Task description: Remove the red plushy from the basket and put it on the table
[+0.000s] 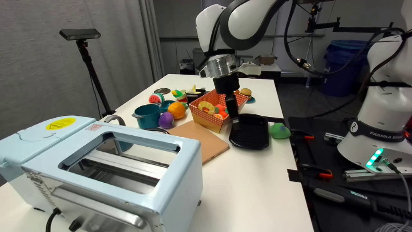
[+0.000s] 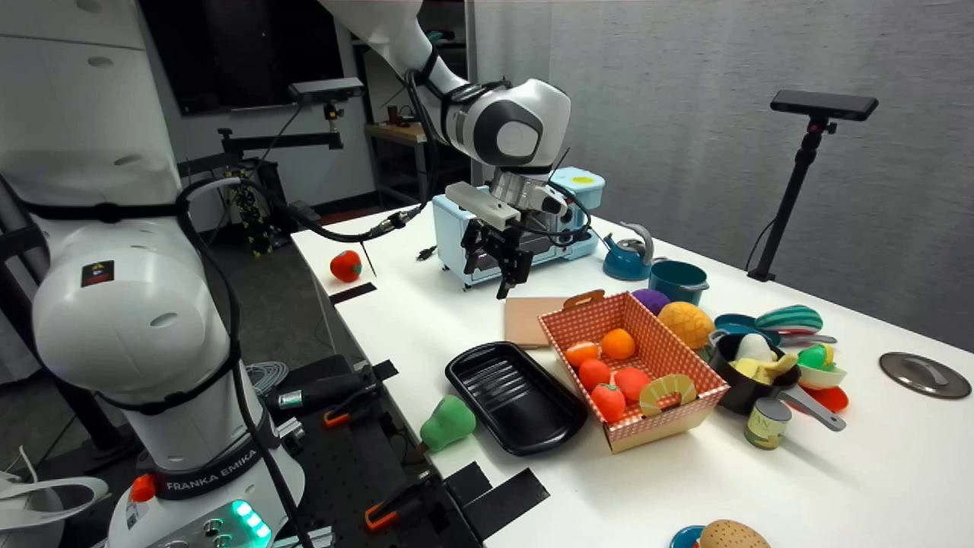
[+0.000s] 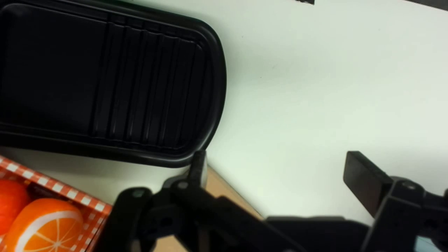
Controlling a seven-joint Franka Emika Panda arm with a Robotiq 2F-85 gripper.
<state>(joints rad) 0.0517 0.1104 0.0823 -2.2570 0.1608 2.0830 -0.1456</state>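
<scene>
The basket (image 1: 203,121) stands on the white table (image 1: 257,193); it also shows in an exterior view (image 2: 660,428) and at the lower left of the wrist view (image 3: 52,185). Several red toys (image 2: 609,402) lie in it with orange ones and a yellow ring. Another small red toy (image 2: 346,266) lies on the table near its far left edge. I cannot tell which of these is the red plushy. My gripper (image 2: 487,275) is open and empty above the table, outside the basket. In the wrist view its fingers (image 3: 276,154) are wide apart with bare table between them.
A black tray (image 2: 517,399) lies beside the basket, with a green toy (image 2: 447,423) next to it. A flat wooden board (image 1: 201,140) lies by the basket. A light blue oven (image 1: 128,167), pots (image 1: 147,114) and toy foods stand around.
</scene>
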